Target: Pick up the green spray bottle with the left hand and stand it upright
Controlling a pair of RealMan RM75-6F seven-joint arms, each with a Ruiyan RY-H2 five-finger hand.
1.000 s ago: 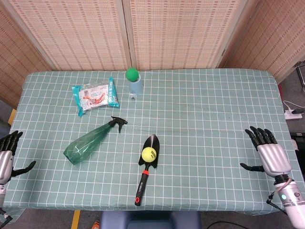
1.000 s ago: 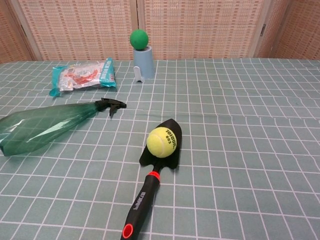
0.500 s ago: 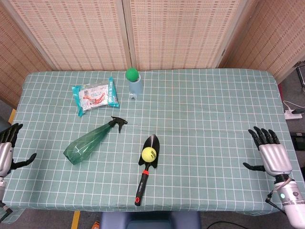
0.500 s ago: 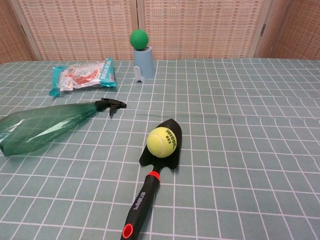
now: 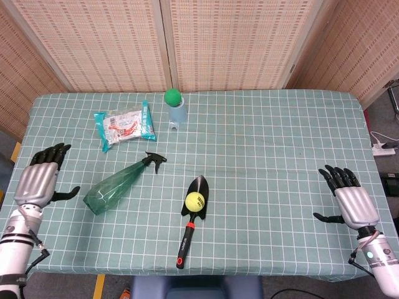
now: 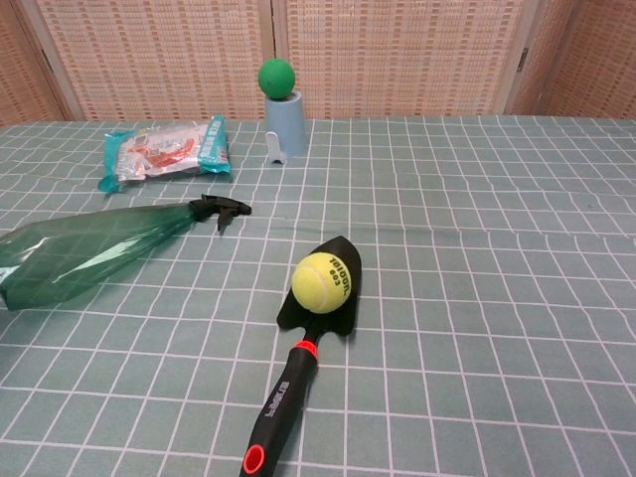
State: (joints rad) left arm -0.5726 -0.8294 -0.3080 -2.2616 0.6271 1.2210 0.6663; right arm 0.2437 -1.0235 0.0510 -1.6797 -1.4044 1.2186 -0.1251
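The green spray bottle (image 5: 116, 184) lies on its side on the checked tablecloth, black nozzle pointing up-right toward the table's middle; in the chest view the bottle (image 6: 94, 251) stretches across the left side. My left hand (image 5: 42, 181) hovers open just left of the bottle's base, fingers spread, a short gap between them. My right hand (image 5: 353, 201) hovers open near the table's right edge, far from the bottle. Neither hand shows in the chest view.
A black trowel (image 5: 192, 216) with a yellow tennis ball (image 5: 195, 200) on its blade lies right of the bottle. A snack packet (image 5: 124, 126) and a blue cup (image 5: 177, 113) topped by a green ball (image 5: 173, 96) sit further back.
My left hand has moved up and to the right, from the table's left edge toward the bottle's base. The right hand shifted only slightly. The bottle has not moved.
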